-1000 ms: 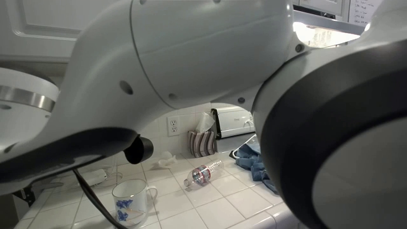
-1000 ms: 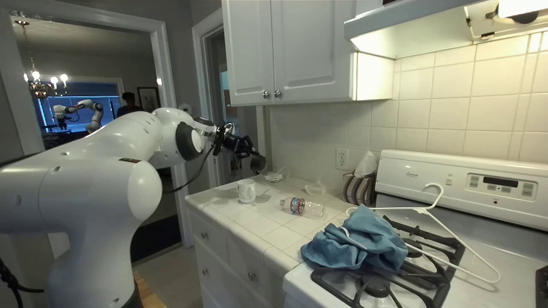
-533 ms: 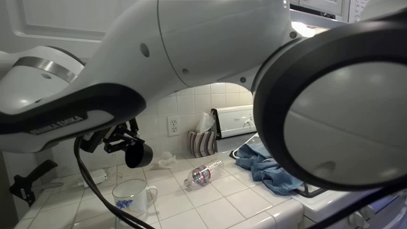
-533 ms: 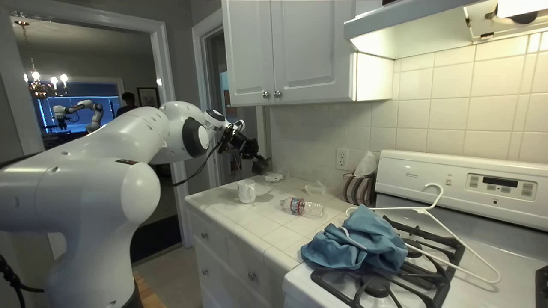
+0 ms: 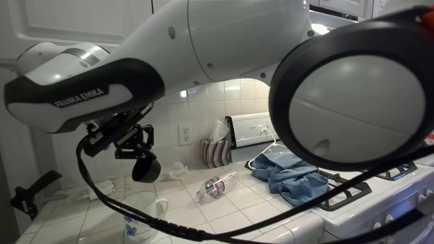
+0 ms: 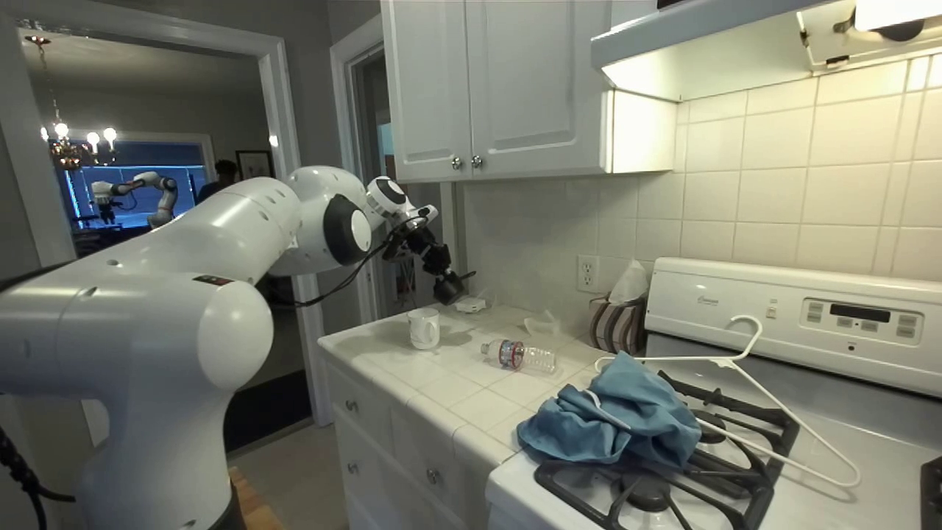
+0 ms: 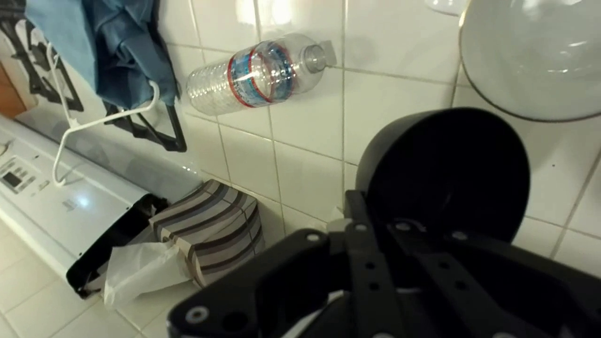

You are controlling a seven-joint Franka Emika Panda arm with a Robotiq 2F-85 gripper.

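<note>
My gripper [image 7: 371, 213] is shut on the wall of a black cup [image 7: 450, 164]. One finger lies along the outside of the cup; the other is lost in its dark inside. The cup is held above the tiled counter, its mouth partly facing the wrist camera. In both exterior views the gripper [image 5: 144, 152] points steeply down with the cup [image 6: 447, 289] at its end. A white mug [image 6: 424, 329] with blue flowers stands close by on the counter. A clear plastic bottle [image 7: 263, 72] with a red and blue label lies on its side beyond it.
A striped tissue box [image 5: 215, 153] stands against the back wall. Blue cloth [image 6: 614, 416] and a white hanger [image 6: 780, 412] lie over the stove burners. A white device [image 5: 101, 189] with a cord sits at the back. Arm cables [image 5: 169, 228] hang before the mug.
The gripper and the black cup have moved a little down, tilting from a slanted pose to a steeper one. The arm has swung along with them. Mug, bottle and cloth stay put.
</note>
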